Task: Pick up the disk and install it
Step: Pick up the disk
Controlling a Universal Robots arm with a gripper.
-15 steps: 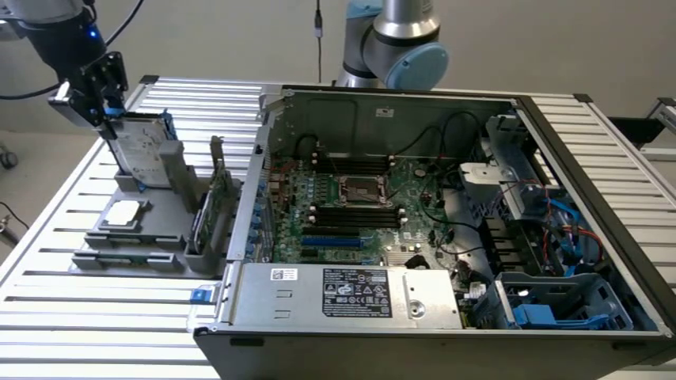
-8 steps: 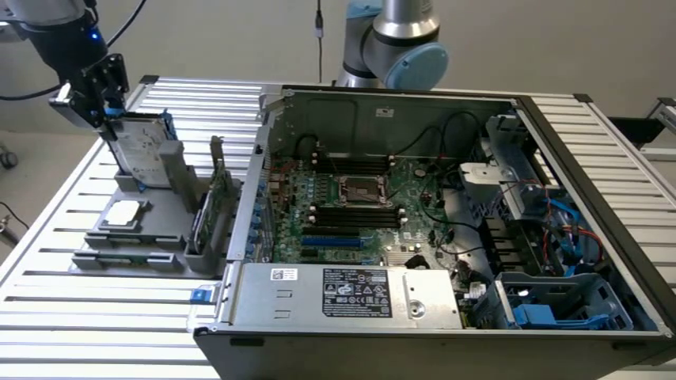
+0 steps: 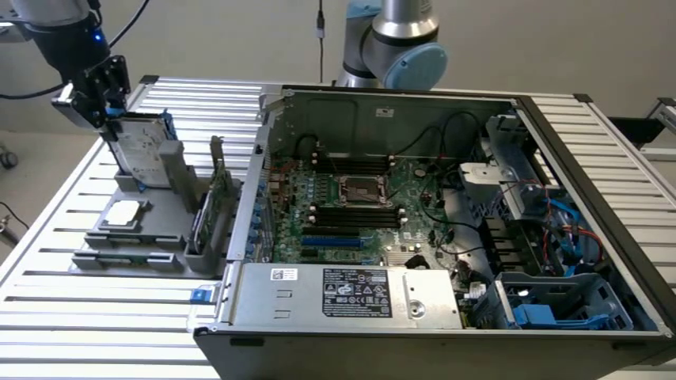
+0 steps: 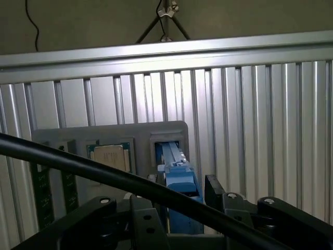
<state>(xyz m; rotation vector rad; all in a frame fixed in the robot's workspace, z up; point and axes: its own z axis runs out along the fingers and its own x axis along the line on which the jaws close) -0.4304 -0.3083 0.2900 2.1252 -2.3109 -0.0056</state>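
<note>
- Black cable (image 4: pixel 104 174) crossed closest to the wrist camera, in front of the black tool (image 3: pixel 109 117), whose jaws stood spread.
- Silver-grey labelled disk in its blue plastic carrier (image 3: pixel 142 150) stood on edge directly below the tool in a grey holder (image 3: pixel 169 231). Its long axis was upright and its top edge lay between the jaws.
- The arm pointed downward over it.
</note>
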